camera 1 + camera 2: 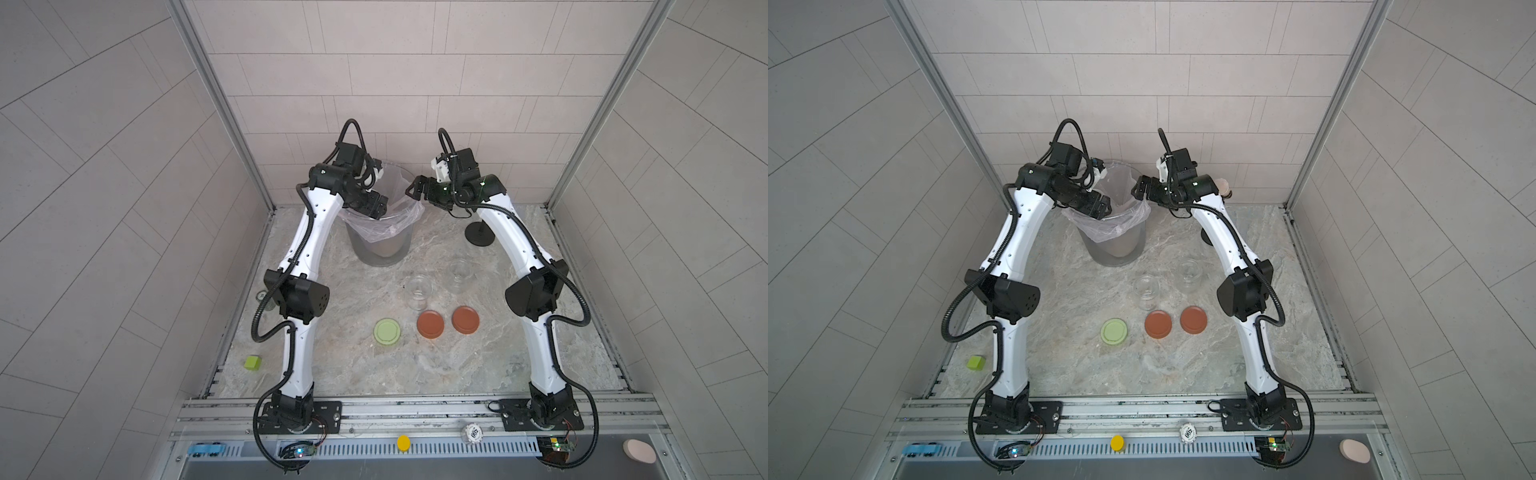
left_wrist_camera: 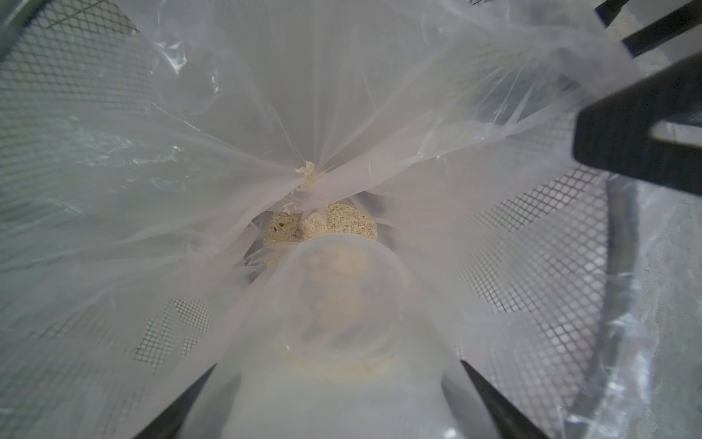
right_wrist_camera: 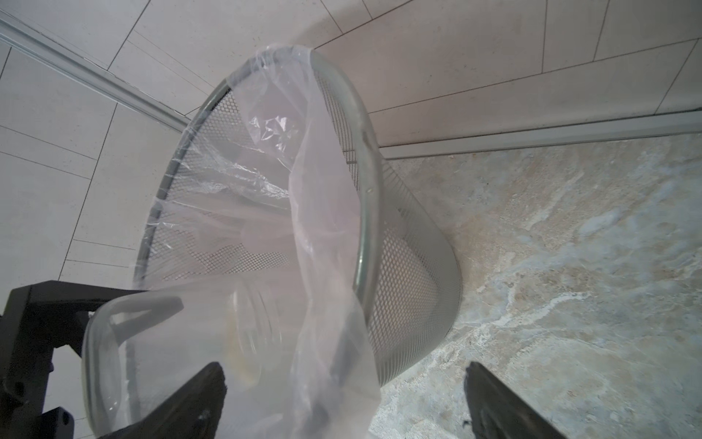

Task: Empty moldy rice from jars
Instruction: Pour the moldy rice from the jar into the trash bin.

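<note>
My left gripper is shut on a clear glass jar, tipped mouth-down inside the lined grey mesh bin. A pale film of rice clings inside the glass. Moldy rice lies in clumps at the bottom of the liner. In both top views the left gripper hangs over the bin's left rim. My right gripper stands open at the right rim, its fingers either side of the liner edge. Two more jars stand open and look empty on the table.
A pale green lid and two rust-red lids lie in a row in front of the jars. A black round stand base sits right of the bin. A green cube lies near the left edge.
</note>
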### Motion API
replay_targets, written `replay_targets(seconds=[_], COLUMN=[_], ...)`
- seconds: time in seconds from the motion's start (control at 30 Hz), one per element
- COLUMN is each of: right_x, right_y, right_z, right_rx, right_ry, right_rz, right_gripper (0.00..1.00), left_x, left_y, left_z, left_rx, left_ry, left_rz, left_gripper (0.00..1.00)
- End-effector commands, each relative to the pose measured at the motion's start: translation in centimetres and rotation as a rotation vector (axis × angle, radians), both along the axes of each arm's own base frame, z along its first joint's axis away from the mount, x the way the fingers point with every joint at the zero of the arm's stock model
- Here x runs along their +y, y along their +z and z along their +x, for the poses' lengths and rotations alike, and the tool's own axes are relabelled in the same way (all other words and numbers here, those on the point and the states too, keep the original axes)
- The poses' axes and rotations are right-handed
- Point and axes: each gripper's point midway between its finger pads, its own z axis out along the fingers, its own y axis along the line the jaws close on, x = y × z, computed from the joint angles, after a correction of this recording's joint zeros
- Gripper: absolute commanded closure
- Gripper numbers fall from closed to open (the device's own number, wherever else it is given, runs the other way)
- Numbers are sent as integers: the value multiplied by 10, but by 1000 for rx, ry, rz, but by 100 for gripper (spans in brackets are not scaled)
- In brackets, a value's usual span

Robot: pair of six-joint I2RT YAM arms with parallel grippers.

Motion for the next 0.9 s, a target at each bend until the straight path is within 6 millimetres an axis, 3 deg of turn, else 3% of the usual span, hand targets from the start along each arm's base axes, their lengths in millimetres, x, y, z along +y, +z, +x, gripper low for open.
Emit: replay_targets(seconds=[0.0, 0.2, 0.47, 0.63, 0.87], right_x=[13, 27, 28, 27, 16], right_y=[14, 25, 28, 28, 38], right_z=[5, 7, 8, 10, 4], right_rx=[-48, -94, -108, -111, -139], right_ry=[31, 67, 67, 61, 51], right_rz=[59, 97, 102, 100, 52], right_gripper=[0, 1, 0, 0, 0], left_x=[6, 13, 21, 25, 33], left_y=[34, 26, 40, 36, 41], left_z=[-20, -35, -58, -68, -59], left_rx=[-41, 4, 8, 36, 11], left_ry=[-34, -60, -69, -66, -2], left_rz=[-31, -2, 23, 40, 67], left_gripper=[100, 100, 100, 100, 100])
